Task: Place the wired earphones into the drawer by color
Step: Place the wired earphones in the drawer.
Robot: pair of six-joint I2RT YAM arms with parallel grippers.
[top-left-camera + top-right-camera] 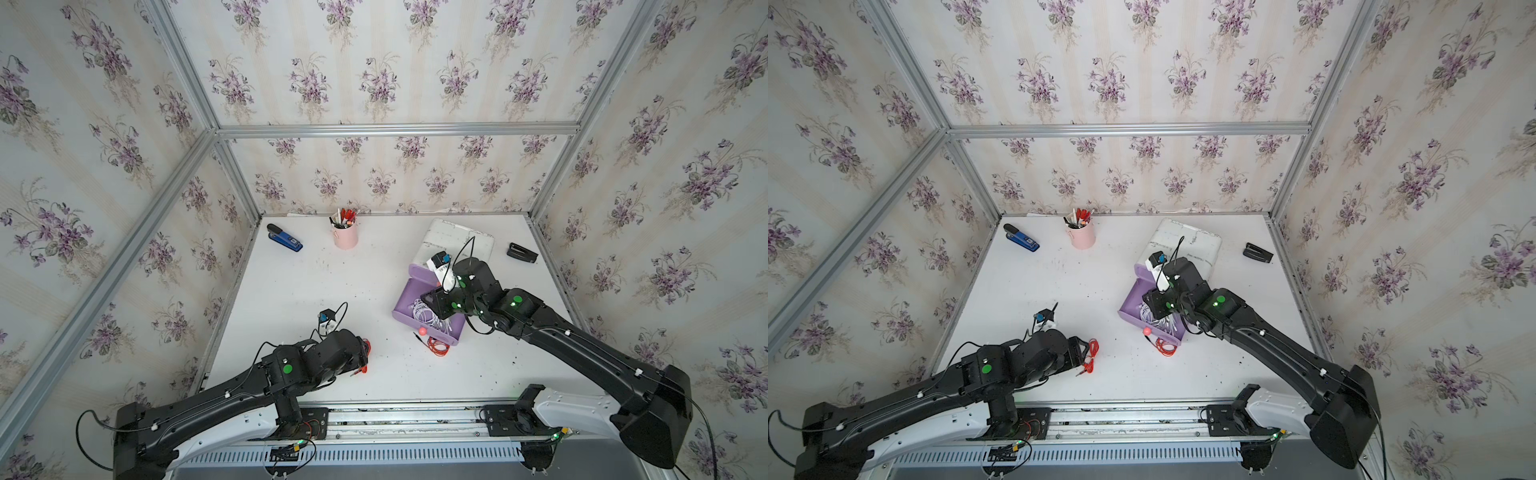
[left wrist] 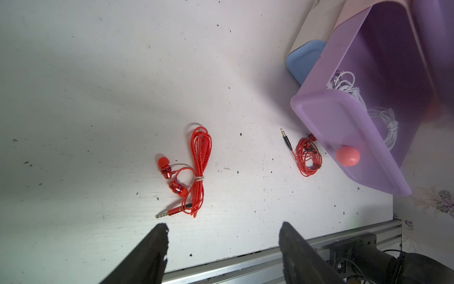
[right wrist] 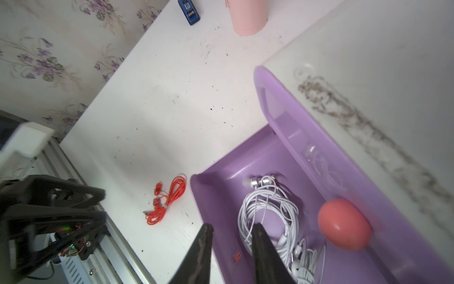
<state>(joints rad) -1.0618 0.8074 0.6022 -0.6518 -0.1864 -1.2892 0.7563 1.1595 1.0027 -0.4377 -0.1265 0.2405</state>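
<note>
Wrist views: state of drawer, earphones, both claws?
left claw: open, empty.
right claw: open, empty, over drawer.
purple drawer: pulled out, open.
white earphones: bundled, inside drawer.
red earphones before left claw: bundled, on table.
red earphones by drawer front: coiled, on table.

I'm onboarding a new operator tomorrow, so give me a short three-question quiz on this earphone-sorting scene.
1. True or false: the white earphones lie inside the purple drawer.
2. How many red earphone bundles lie on the table? A one, B two, C three.
3. Fill in: the ___ tool hangs over the drawer.
Key: 1 true. 2 B: one in front of the open left tool, one beside the drawer's front. 3 the right tool.
</note>
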